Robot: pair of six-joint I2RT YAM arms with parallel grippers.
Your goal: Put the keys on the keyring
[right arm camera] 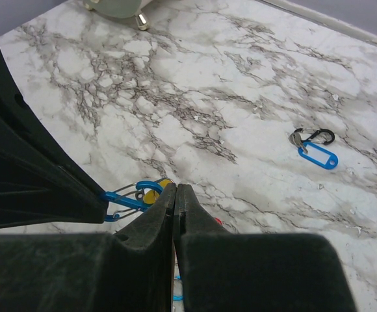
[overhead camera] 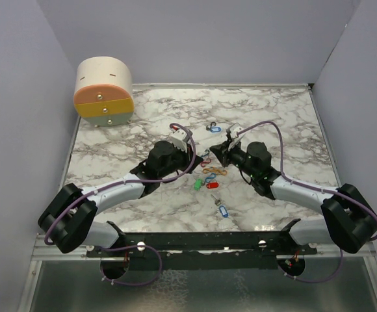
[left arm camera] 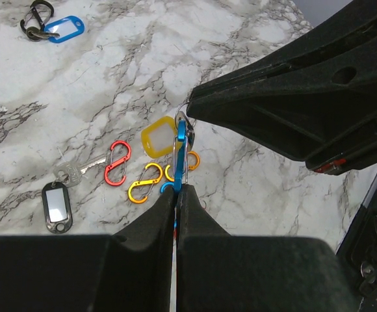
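Note:
My left gripper (left arm camera: 177,188) is shut on a blue S-shaped clip (left arm camera: 181,153) and holds it out nearly level above the marble table (overhead camera: 136,110). My right gripper (right arm camera: 175,188) is shut, its tip against the far end of that clip (right arm camera: 127,197). A yellow-tagged key (left arm camera: 158,138) hangs at that tip, its small ring at the clip; the grip itself is hidden. In the top view both grippers (overhead camera: 201,158) (overhead camera: 216,153) meet at the table's middle. More keys lie loose: black-tagged (left arm camera: 57,205), green-tagged (overhead camera: 198,184), red-tagged (overhead camera: 212,185), blue-tagged (overhead camera: 223,211).
Red (left arm camera: 117,162), yellow (left arm camera: 144,183) and orange (left arm camera: 190,162) S-clips lie under the grippers. A blue-tagged key on a black clip (right arm camera: 317,148) lies further back. A beige and orange drawer box (overhead camera: 104,91) stands at the back left. Grey walls close in the table.

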